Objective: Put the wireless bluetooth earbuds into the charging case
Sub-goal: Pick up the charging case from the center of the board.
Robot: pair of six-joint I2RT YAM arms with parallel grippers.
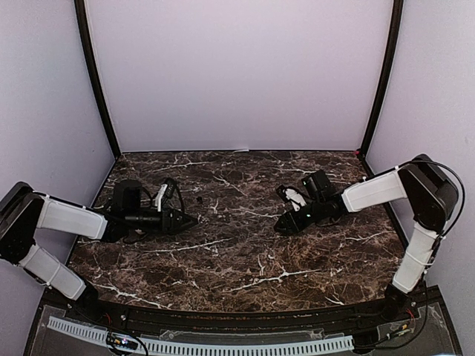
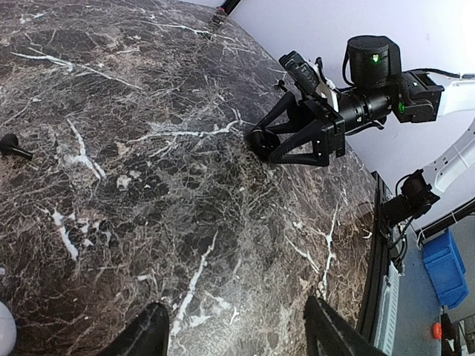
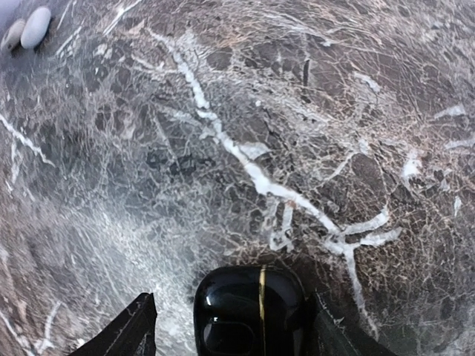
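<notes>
Dark marble worktop (image 1: 237,252): right jaws straddle glossy black charging case (image 3: 249,311), grip unclear; left jaws gape empty; centring matters before squeezing.

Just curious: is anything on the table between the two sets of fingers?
No. The top view shows bare marble between the left fingers and the right fingers; a black earbud sits aside.

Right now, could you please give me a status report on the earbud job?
Left jaws open, empty. Right jaws open, straddling black glossy case. One black earbud loose on marble table, away from case. Nothing seen between them.
</notes>
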